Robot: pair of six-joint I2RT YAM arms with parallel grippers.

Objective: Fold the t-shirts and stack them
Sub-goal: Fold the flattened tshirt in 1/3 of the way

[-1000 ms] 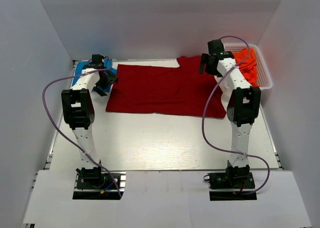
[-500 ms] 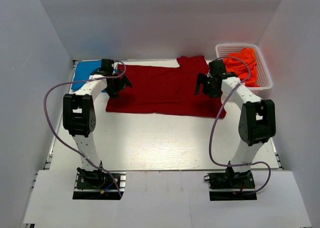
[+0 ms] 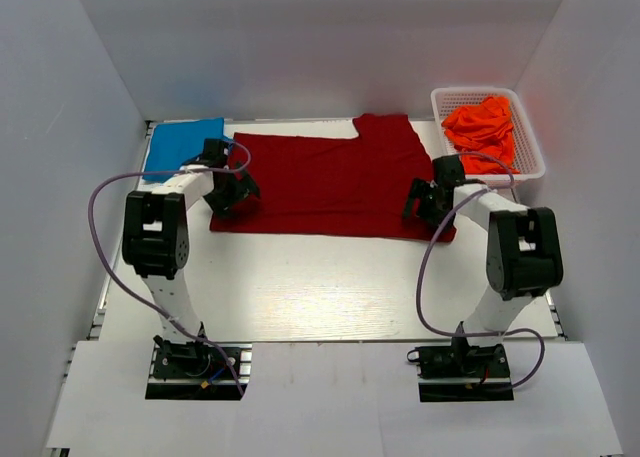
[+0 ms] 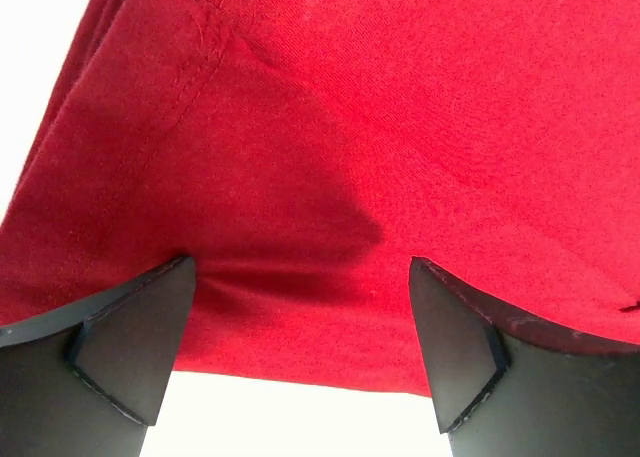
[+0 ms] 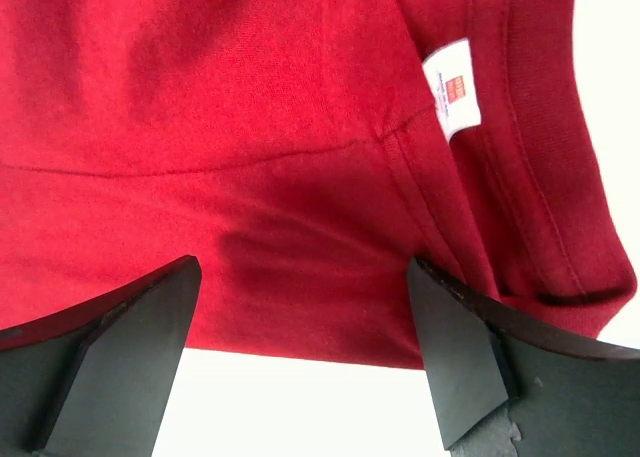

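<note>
A dark red t-shirt (image 3: 330,177) lies spread flat across the far half of the table, one sleeve pointing to the back. My left gripper (image 3: 232,195) is open, low over its near left corner (image 4: 300,177). My right gripper (image 3: 428,207) is open, low over its near right corner (image 5: 300,157), beside the white neck tag (image 5: 452,89). Each gripper's fingertips are on the cloth just inside the near hem with nothing held. A bright blue t-shirt (image 3: 182,145) lies folded at the far left. Orange t-shirts (image 3: 482,125) are heaped in a basket.
A white plastic basket (image 3: 530,147) stands at the far right corner against the wall. White walls close in the table on the left, back and right. Purple cables loop from both arms over the near part of the table (image 3: 320,287).
Both grippers have come down and toward me, from partway up the shirt's sides to its near hem corners. The shirt itself has barely moved.
</note>
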